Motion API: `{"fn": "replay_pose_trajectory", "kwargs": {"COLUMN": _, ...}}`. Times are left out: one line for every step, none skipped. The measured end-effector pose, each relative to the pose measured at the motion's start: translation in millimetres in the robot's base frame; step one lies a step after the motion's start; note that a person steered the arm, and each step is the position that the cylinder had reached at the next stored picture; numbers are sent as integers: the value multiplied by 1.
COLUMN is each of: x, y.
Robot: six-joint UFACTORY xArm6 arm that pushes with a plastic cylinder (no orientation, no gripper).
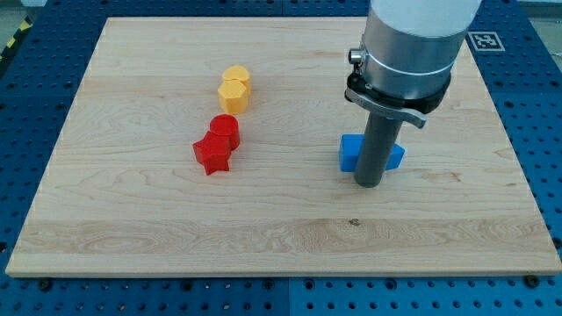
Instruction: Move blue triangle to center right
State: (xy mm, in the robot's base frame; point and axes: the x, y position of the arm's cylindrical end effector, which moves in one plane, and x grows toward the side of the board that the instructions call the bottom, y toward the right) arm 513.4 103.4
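A blue block (352,152), likely the blue triangle, lies right of the board's centre, partly hidden behind my dark rod. Blue shows on both sides of the rod, at its left and at its right (396,156); I cannot tell whether this is one block or two. My tip (369,183) rests on the board just in front of the blue block, touching or nearly touching its near side.
Two yellow blocks (234,88) sit together at the view's upper middle left. A red cylinder (225,130) and a red star-like block (212,154) touch each other below them. The wooden board (132,219) lies on a blue perforated table.
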Motion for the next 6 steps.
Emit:
{"fn": "replay_pose_trajectory", "kwargs": {"x": -8, "y": 12}}
{"fn": "replay_pose_trajectory", "kwargs": {"x": -8, "y": -7}}
{"fn": "replay_pose_trajectory", "kwargs": {"x": -22, "y": 12}}
{"fn": "replay_pose_trajectory", "kwargs": {"x": -31, "y": 30}}
{"fn": "replay_pose_trajectory", "kwargs": {"x": -31, "y": 40}}
{"fn": "replay_pose_trajectory", "kwargs": {"x": -37, "y": 51}}
